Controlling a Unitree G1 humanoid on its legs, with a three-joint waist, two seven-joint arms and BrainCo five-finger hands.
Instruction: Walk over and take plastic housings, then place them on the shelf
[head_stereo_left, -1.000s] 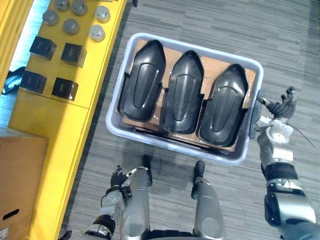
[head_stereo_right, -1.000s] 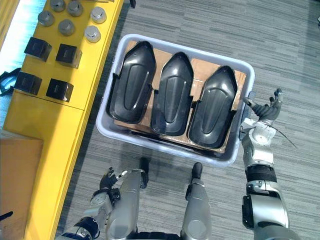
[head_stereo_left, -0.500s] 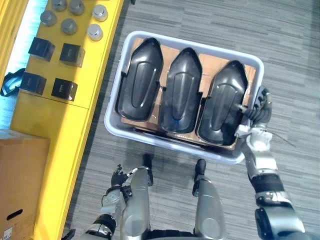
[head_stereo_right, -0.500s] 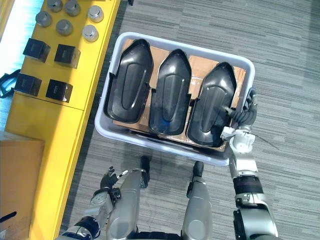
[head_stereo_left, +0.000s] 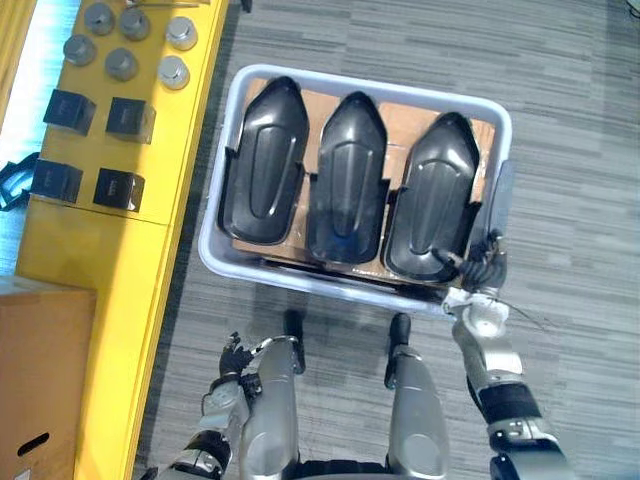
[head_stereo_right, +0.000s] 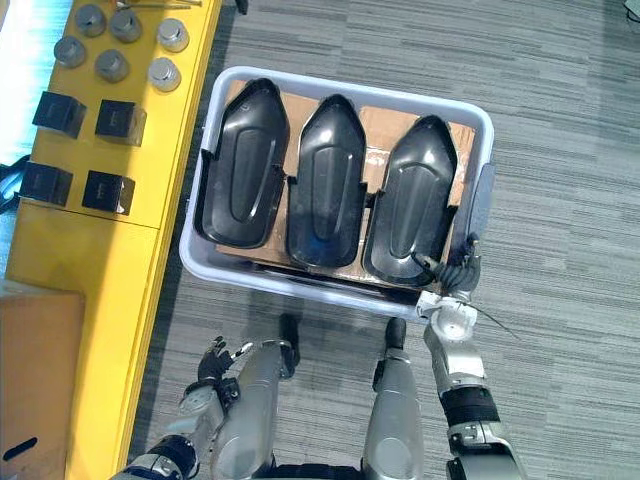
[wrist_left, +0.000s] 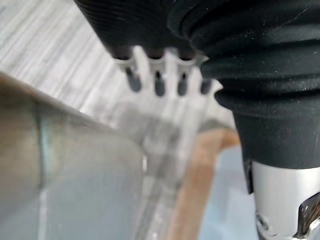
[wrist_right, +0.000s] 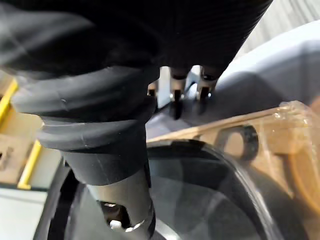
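Housings (head_stereo_left: 345, 180), three black ones, lie side by side in the grey bin (head_stereo_left: 208, 258) on the floor. Your right hand (head_stereo_left: 478, 272) is at the bin's near right corner, by the right housing (head_stereo_left: 435, 195); you cannot tell if it holds anything. Your left hand (head_stereo_left: 232, 360) hangs low, fingers loose, holding nothing.
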